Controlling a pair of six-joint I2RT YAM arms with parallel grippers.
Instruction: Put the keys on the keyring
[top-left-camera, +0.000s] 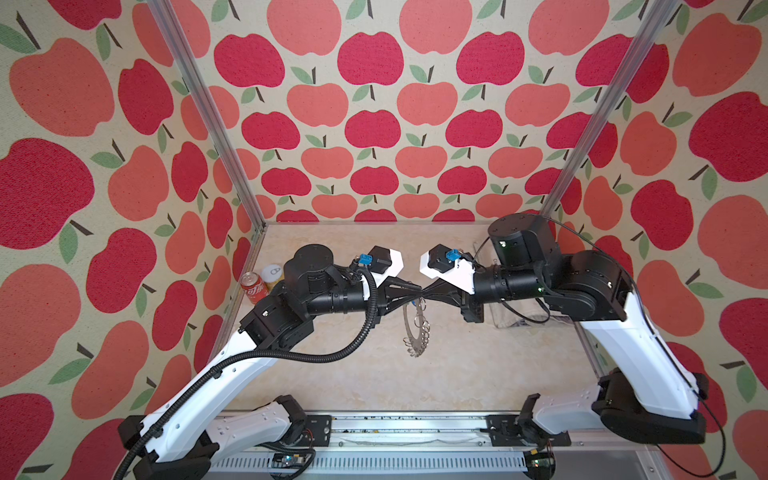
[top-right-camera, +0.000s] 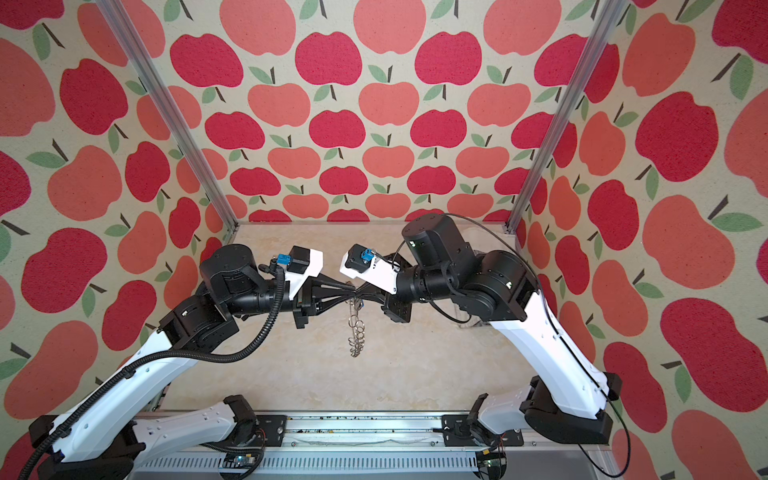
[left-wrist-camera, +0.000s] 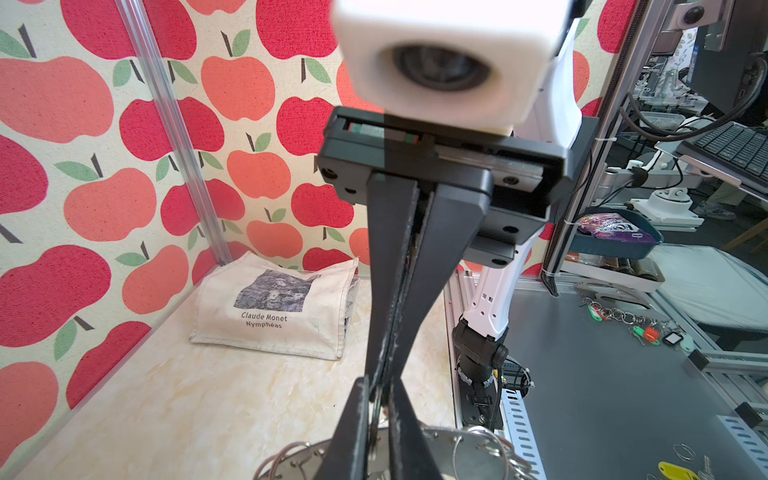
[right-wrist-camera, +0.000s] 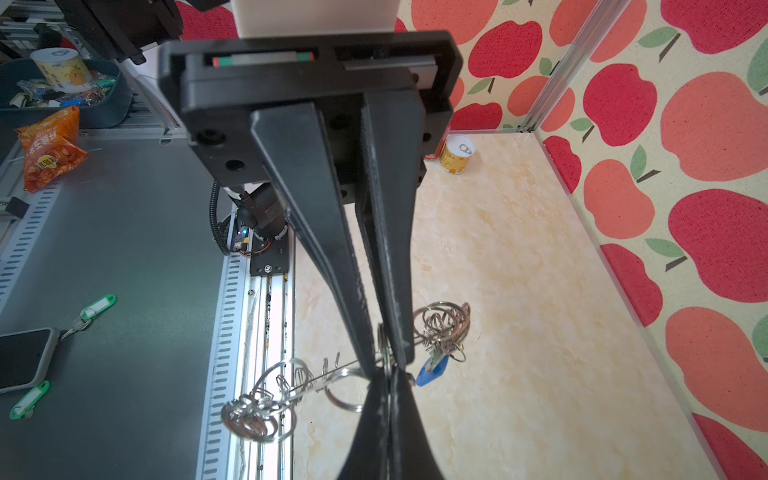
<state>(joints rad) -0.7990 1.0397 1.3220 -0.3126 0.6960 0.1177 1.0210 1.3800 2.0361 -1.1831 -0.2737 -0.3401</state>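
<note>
Both grippers meet tip to tip above the middle of the table. The keyring (top-left-camera: 417, 332) (top-right-camera: 356, 332) hangs edge-on below them, its rim fringed with wire rings. My left gripper (top-left-camera: 417, 293) (left-wrist-camera: 379, 384) has its jaws nearly together on a thin wire ring at the disc's top rim. My right gripper (top-left-camera: 430, 296) (right-wrist-camera: 388, 374) is shut on the same rim from the opposite side. In the right wrist view a key with a blue tag (right-wrist-camera: 432, 370) dangles from a cluster of wire rings beside the fingertips. The silver disc face (left-wrist-camera: 440, 453) shows below my left fingers.
A red cola can (top-left-camera: 253, 286) and a yellow can (top-left-camera: 273, 273) stand at the back left. A folded cloth tote bag (left-wrist-camera: 278, 307) lies in the back right corner. Outside the cell, a grey bench holds a phone (right-wrist-camera: 25, 357) and green-tagged keys (right-wrist-camera: 97, 305).
</note>
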